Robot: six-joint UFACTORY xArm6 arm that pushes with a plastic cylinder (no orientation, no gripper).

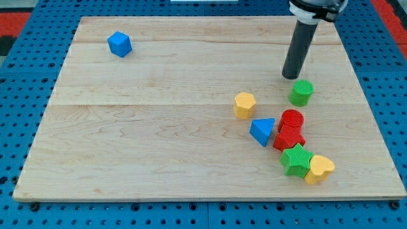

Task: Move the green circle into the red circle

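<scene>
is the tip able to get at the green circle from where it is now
Probably yes: my tip sits just above the green circle toward the view's top, with no block between them.

Brightness: even and bright across the wooden board [159,127].
Light source: seemingly overhead and diffuse; no hard beam.
Shadows: short and soft, a faint one at the foot of the rod around the tip [291,77], small dark edges under the green circle [302,93] just below it.
Glare: mild sheen on the rod's side.
Focus: sharp throughout; slight softness at the view's top corners.
</scene>
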